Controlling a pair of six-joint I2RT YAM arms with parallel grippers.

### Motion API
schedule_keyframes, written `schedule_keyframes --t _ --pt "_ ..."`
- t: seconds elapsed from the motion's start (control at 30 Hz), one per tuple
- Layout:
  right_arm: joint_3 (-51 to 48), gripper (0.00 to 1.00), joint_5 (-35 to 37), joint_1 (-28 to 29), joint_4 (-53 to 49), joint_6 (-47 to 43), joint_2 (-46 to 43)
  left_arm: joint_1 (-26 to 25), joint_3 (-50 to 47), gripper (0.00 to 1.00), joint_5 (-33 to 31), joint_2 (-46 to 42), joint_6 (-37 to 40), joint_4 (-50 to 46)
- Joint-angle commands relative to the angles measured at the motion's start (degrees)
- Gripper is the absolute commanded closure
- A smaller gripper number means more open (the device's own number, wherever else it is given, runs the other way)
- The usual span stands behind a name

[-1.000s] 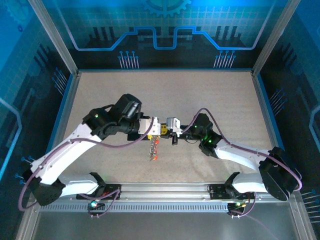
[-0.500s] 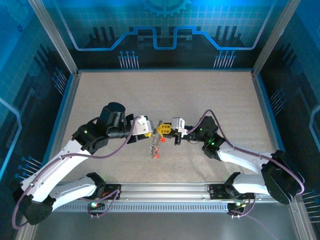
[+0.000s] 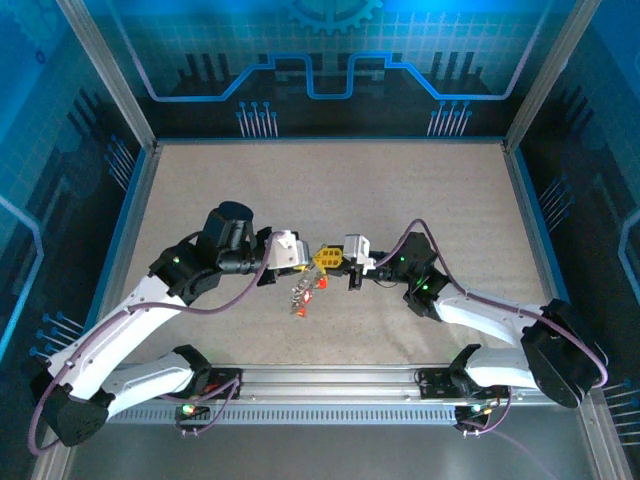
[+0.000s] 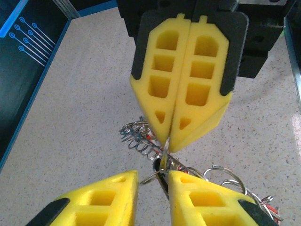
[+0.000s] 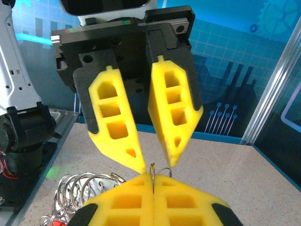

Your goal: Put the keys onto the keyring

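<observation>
Currently the right gripper (image 4: pixel 168 140) is clamping the keyring (image 5: pixel 153 172) by its thin wire with jaws fully closed, while the left gripper (image 4: pixel 153 178), facing it tip to tip, is straddling that wire with jaws slightly apart, gripping nothing; the keys (image 3: pixel 303 293) are hanging just beneath.

Light was even and soft and came from above. The blue back wall (image 3: pixel 320 60) looked bright. On the worktop (image 3: pixel 420 190) the arms left only weak, blurred shadows. In the left wrist view the nearest yellow fingers (image 4: pixel 94 202) were a little out of focus, and the keyring (image 4: pixel 141 141) gave small glints.
</observation>
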Motion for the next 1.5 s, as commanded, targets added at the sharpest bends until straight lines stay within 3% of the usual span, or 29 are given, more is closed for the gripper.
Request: schedule_keyframes --t 0.0,0.37,0.87,1.0,1.1,1.47 --pt "2.1 1.00 -1.9 -0.5 4.2 0.1 0.8 2.1 1.4 0.73 3.3 -0.7 1.5 -0.3" --pt "1.8 1.00 -3.5 -0.3 4.6 -0.3 0.9 3.6 0.1 0.75 8.3 -0.7 14.9 -5.7" --pt "3.1 1.00 -5.5 0.2 2.7 -1.8 1.2 3.4 -0.2 0.73 7.7 2.3 21.1 -3.8" --pt "3.5 1.00 -5.2 0.2 2.5 -1.8 1.3 3.1 1.0 0.83 8.3 3.6 21.8 -5.5" --pt "3.5 1.00 -4.5 0.1 2.9 -1.5 1.2 2.7 2.0 0.99 7.7 4.2 22.3 -7.3" --pt "3.8 1.00 2.7 0.3 4.1 2.5 1.5 2.0 -2.2 1.00 6.3 1.2 16.2 -0.8"
